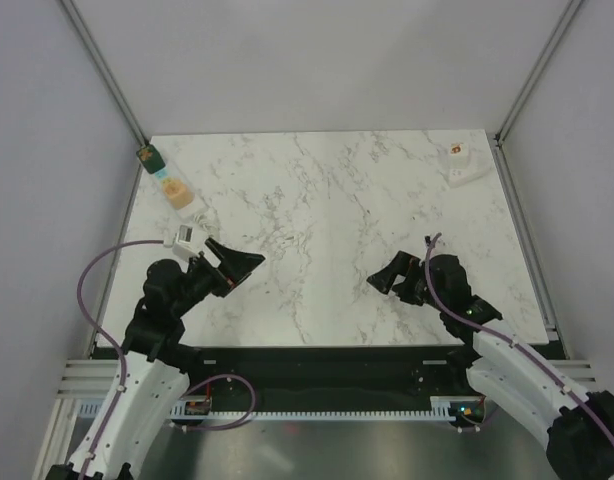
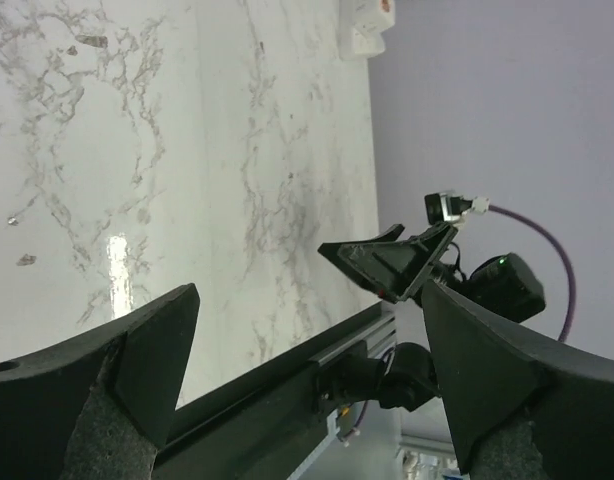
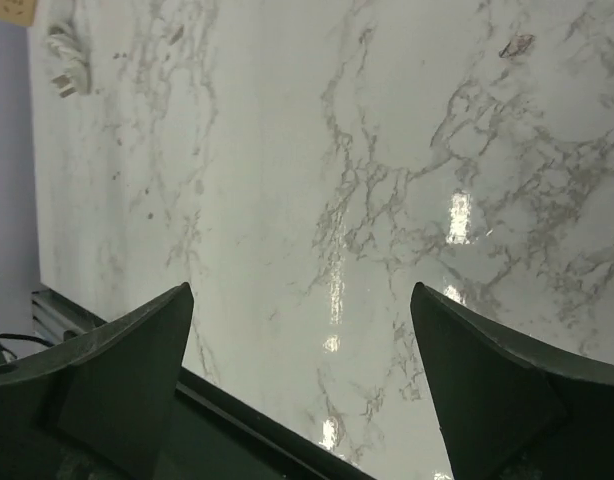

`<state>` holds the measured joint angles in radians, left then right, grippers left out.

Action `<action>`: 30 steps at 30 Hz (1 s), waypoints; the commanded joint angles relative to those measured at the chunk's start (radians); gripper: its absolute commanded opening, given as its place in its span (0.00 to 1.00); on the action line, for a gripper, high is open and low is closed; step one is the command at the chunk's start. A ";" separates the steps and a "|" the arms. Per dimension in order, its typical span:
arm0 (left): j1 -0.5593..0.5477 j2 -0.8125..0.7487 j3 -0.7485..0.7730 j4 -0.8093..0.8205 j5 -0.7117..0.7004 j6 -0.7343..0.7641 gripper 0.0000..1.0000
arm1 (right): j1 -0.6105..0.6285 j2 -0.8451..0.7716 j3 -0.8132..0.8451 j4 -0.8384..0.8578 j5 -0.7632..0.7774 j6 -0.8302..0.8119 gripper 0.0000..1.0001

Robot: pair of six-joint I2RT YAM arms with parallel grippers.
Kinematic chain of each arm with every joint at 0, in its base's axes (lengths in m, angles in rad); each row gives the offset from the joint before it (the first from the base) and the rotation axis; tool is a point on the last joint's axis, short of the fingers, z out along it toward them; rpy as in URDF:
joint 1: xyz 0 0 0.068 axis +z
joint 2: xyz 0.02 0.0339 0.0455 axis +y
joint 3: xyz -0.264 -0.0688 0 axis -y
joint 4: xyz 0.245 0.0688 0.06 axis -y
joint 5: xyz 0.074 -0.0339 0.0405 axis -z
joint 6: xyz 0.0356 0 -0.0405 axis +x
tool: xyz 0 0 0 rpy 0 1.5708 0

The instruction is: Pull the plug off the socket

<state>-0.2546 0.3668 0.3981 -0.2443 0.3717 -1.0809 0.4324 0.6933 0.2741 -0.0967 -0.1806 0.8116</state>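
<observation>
1. The socket strip [image 1: 168, 179] lies at the far left corner of the marble table [image 1: 327, 200], along its left edge. It has a green end farthest back, a pale blue middle and a tan near end. Which part is the plug I cannot tell
2. In the right wrist view a white corded piece [image 3: 63, 55] lies just beside the tan end, close to the table's left edge
3. The left gripper [image 1: 237, 256] hangs over the near left of the table, near the strip's tan end but apart from it. Its jaws are spread wide with nothing between them, and its wrist view shows bare marble, the table's near edge and the right gripper beyond the gap
4. The right gripper [image 1: 385, 272] sits over the near right of the table, pointing towards the left one. Its jaws are also released and empty
5. A small white block [image 1: 461, 166] with an orange mark lies at the far right corner, well apart from both grippers
</observation>
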 commanded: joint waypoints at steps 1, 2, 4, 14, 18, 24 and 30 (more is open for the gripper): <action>0.003 0.121 0.142 -0.136 0.050 0.254 1.00 | -0.001 0.136 0.131 0.040 0.053 -0.068 0.98; 0.003 0.139 0.159 -0.153 0.020 0.253 1.00 | 0.000 0.214 0.148 0.058 0.049 -0.078 0.98; 0.005 0.188 0.192 -0.168 -0.034 0.233 1.00 | 0.000 0.337 0.195 0.183 -0.055 -0.116 0.98; 0.006 0.360 0.467 -0.404 -0.154 0.325 0.90 | 0.129 1.122 0.546 0.954 -0.220 -0.077 0.98; 0.006 0.180 0.495 -0.473 -0.288 0.375 0.89 | 0.213 1.412 0.799 1.131 -0.264 -0.006 0.98; 0.006 0.063 0.531 -0.581 -0.349 0.398 0.83 | 0.357 1.663 1.226 0.812 -0.113 -0.195 0.98; 0.006 0.067 0.573 -0.668 -0.355 0.427 0.82 | 0.465 1.821 1.540 0.588 0.044 -0.325 0.93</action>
<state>-0.2527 0.4206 0.9321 -0.8242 0.0521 -0.7132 0.8616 2.4561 1.6726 0.6403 -0.2398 0.5983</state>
